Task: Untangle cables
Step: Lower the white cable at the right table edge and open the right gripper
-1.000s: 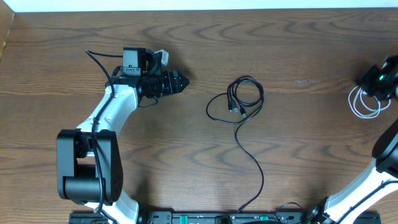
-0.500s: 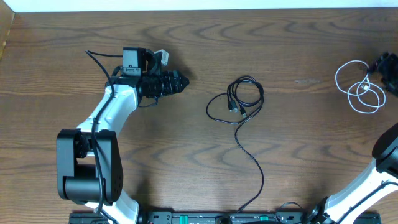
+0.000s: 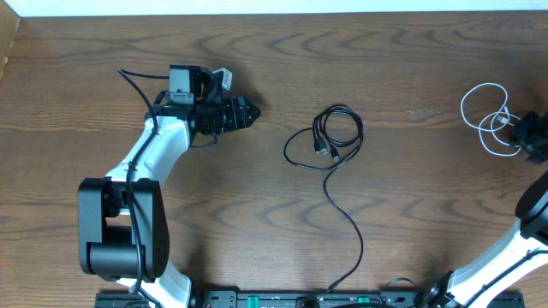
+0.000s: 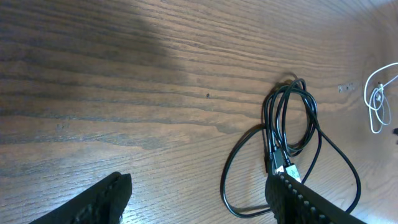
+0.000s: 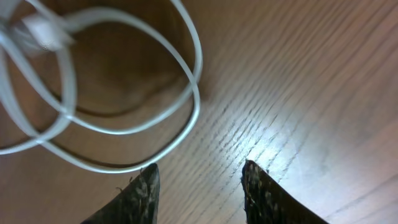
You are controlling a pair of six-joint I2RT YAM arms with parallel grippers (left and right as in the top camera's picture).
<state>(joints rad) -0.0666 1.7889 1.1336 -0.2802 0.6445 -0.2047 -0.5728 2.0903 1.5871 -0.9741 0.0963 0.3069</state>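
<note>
The black cable (image 3: pixel 360 128) lies loosely coiled at the table's middle, its tail running toward the near edge. In the left wrist view the black cable (image 4: pixel 309 118) lies just ahead of my right finger. The white cable (image 3: pixel 465 103) lies in loose loops at the far right, apart from the black one. My left gripper (image 3: pixel 247 113) hovers open left of the black coil, empty (image 4: pixel 199 196). My right gripper (image 3: pixel 524 135) sits beside the white loops, open (image 5: pixel 199 183), with the white cable (image 5: pixel 194 93) just ahead of its fingertips and nothing between them.
The wooden table (image 3: pixel 411 51) runs to a pale far edge at the top. The arm bases and a black rail (image 3: pixel 282 299) stand along the near edge. The left arm's own thick wire (image 3: pixel 137 81) loops behind its wrist.
The right gripper has opened and let go of the white cable, which now lies spread in wider loops on the table. The gripper has shifted toward the near side. The left arm has not moved.
</note>
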